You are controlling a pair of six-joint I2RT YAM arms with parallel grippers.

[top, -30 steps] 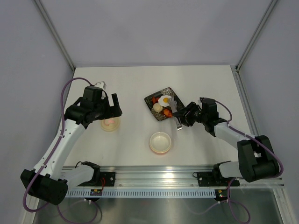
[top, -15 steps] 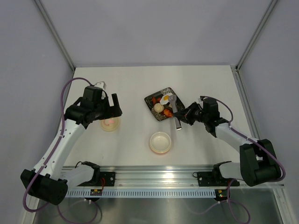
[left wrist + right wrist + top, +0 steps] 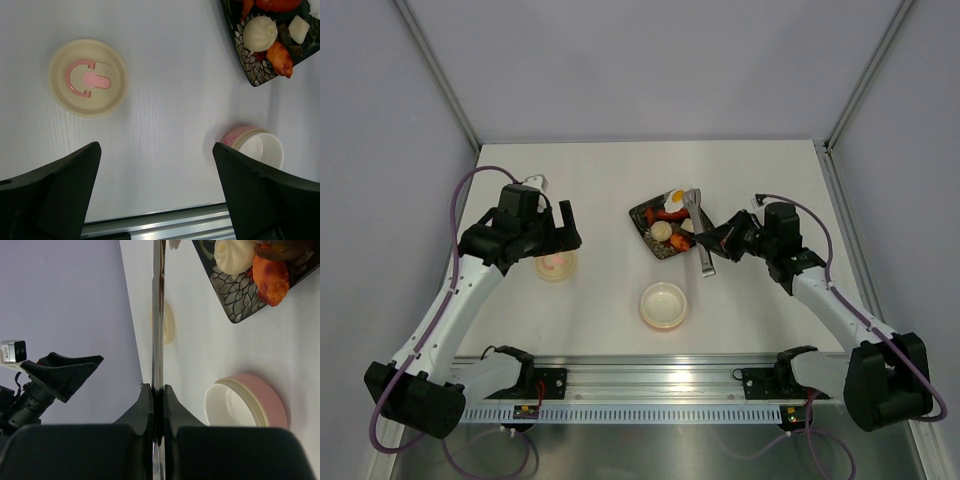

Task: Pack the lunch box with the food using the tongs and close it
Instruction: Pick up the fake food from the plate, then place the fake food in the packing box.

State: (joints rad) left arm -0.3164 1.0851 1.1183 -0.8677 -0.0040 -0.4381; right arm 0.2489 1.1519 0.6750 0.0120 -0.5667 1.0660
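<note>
The silvery tongs [image 3: 700, 232] are pinched between the fingers of my right gripper [image 3: 712, 243], which is shut on them. In the right wrist view the tongs [image 3: 158, 315] run edge-on out of that gripper [image 3: 158, 390], their tips beside the black tray [image 3: 655, 245]. The fried egg [image 3: 676, 197] sits next to those tips. A pale ball [image 3: 259, 33], an orange piece [image 3: 280, 57], a pale cube [image 3: 299, 28] and a red sausage [image 3: 277, 5] lie on the tray. The lunch box [image 3: 663, 305] stands without its lid in front of the tray. My left gripper [image 3: 156, 165] hangs open above the lid [image 3: 88, 77].
The black patterned tray [image 3: 250, 70] stands mid-table, right of the lid [image 3: 557, 265]. An aluminium rail [image 3: 650, 375] carrying both arm bases runs along the near edge. Grey walls close in the table on the left, back and right.
My right gripper has shut on the tongs and risen. The tongs now reach farther back over the tray, and the egg has shifted to the tray's far edge. My left arm is unmoved.
</note>
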